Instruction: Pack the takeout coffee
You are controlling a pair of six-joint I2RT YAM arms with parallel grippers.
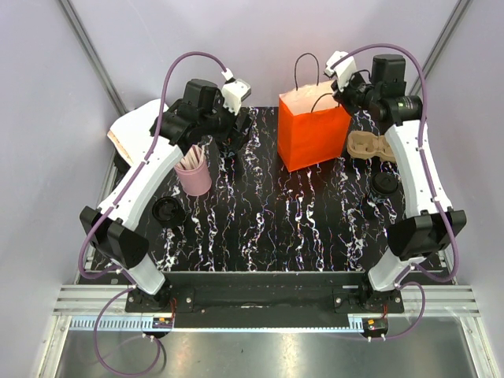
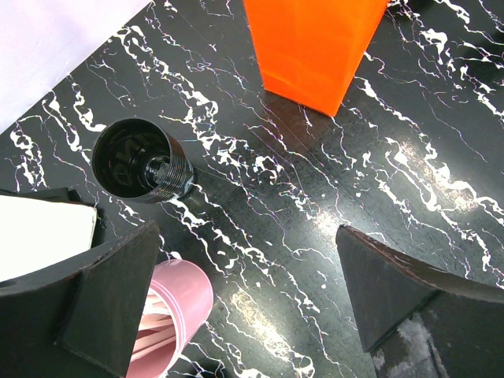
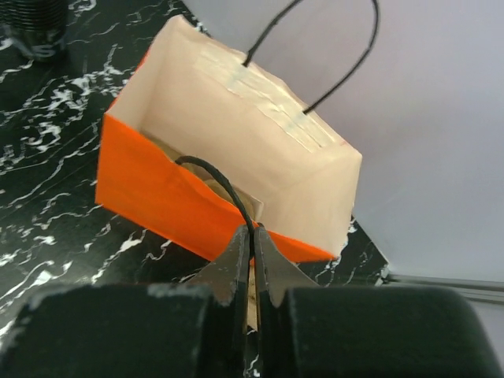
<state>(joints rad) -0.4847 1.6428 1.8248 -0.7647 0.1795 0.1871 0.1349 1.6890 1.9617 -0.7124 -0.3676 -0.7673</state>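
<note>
The takeout coffee (image 1: 385, 186), a small black cup with a dark lid, stands at the right of the table, partly behind my right arm. The orange bag (image 1: 313, 130) stands open at the back centre. In the right wrist view my right gripper (image 3: 253, 232) is shut on the black cord handle (image 3: 224, 183) of the near wall of the bag (image 3: 157, 193). It sits above the bag's right edge (image 1: 340, 80). My left gripper (image 2: 248, 232) hangs open over bare table left of the bag (image 1: 236, 130), nothing between its fingers. A lidless black cup (image 2: 142, 160) stands just ahead of it.
A pink cup of wooden sticks (image 1: 194, 175) stands by the left arm, also low in the left wrist view (image 2: 177, 307). A dark round lid-like disc (image 1: 168, 211) lies front left. A cardboard cup carrier (image 1: 368, 145) sits right of the bag. A white board (image 1: 134, 130) lies at the back left.
</note>
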